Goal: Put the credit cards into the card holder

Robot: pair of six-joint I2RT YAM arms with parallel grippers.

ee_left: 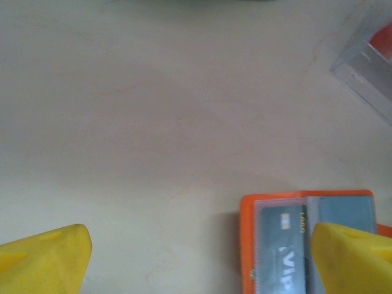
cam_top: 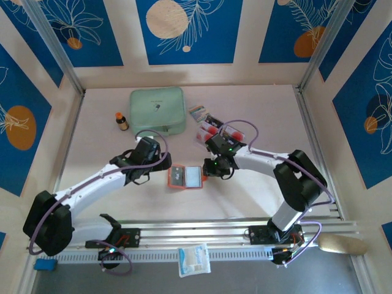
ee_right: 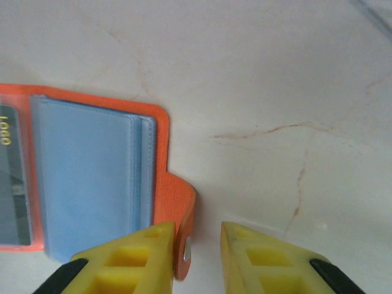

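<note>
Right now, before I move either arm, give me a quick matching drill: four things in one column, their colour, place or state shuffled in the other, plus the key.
Things:
1. card holder
2. zip pouch
3. small brown bottle
4. left gripper

Descriptions:
A. wide open, holding nothing
B. orange-red, lying unfolded
C. standing upright, just left of the zip pouch
D. mint green, the largest item

Pairs: 1-B, 2-D, 3-C, 4-A

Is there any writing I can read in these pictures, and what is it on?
"VIP": white letters on the dark credit card in a sleeve of the card holder.
"LOGO": yellow, on that same card, right wrist view.
Mint-green pouch mark and small bottle label: too small to read.
</note>
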